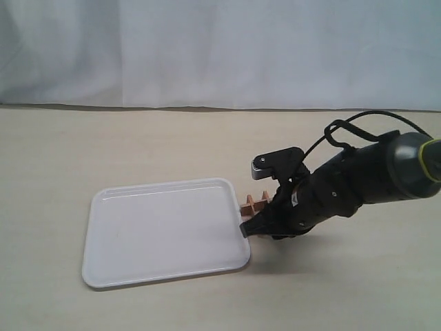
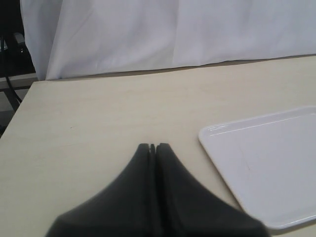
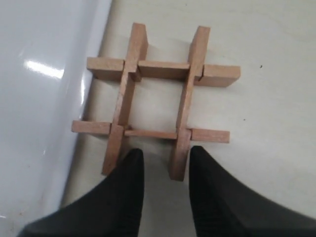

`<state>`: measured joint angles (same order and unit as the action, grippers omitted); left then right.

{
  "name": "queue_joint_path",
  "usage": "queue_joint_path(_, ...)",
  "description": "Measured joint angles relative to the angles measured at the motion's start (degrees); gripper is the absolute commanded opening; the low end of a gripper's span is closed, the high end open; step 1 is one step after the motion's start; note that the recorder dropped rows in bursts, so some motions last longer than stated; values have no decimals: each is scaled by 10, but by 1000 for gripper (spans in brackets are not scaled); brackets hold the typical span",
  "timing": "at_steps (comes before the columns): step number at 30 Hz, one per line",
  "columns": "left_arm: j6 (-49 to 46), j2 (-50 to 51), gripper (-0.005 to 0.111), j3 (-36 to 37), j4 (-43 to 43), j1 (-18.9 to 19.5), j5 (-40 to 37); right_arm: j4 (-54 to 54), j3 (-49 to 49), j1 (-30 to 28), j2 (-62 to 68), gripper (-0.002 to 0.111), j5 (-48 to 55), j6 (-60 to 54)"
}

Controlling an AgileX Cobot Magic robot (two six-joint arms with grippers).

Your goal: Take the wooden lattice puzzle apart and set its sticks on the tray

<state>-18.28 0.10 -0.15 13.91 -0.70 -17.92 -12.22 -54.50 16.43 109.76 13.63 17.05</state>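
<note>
The wooden lattice puzzle (image 1: 256, 203) (image 3: 158, 103) lies assembled on the table, four sticks interlocked in a hash, right against the right rim of the white tray (image 1: 165, 231) (image 3: 34, 98) (image 2: 276, 168). The tray holds nothing. My right gripper (image 1: 249, 227) (image 3: 165, 158) is open, low at the puzzle's near side. The end of one stick (image 3: 178, 165) sits between its fingers (image 3: 202, 163), which are not pressing on it. My left gripper (image 2: 153, 146) is shut on nothing above bare table, left of the tray, and is outside the exterior view.
A white cloth backdrop (image 1: 220, 48) hangs behind the table. The table's far edge (image 2: 98, 76) and left corner show in the left wrist view, with dark gear (image 2: 10, 49) beyond. The right arm's black body (image 1: 358, 179) slants over the table's right side.
</note>
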Motion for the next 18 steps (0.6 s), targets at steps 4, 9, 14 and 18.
queue_joint_path(4, 0, 0, 0, 0, 0, 0, 0, -2, 0, -2, 0, 5, -5, 1)
queue_joint_path(9, 0, 0, 0, 0, 0, 0, 0, -2, 0, -2, 0, 5, -5, 1)
queue_joint_path(14, 0, 0, 0, 0, 0, 0, 0, -2, 0, -2, -1, 5, -3, 1)
queue_joint_path(18, 0, 0, 0, 0, 0, 0, 0, -2, 0, -2, -24, 5, 1, 2)
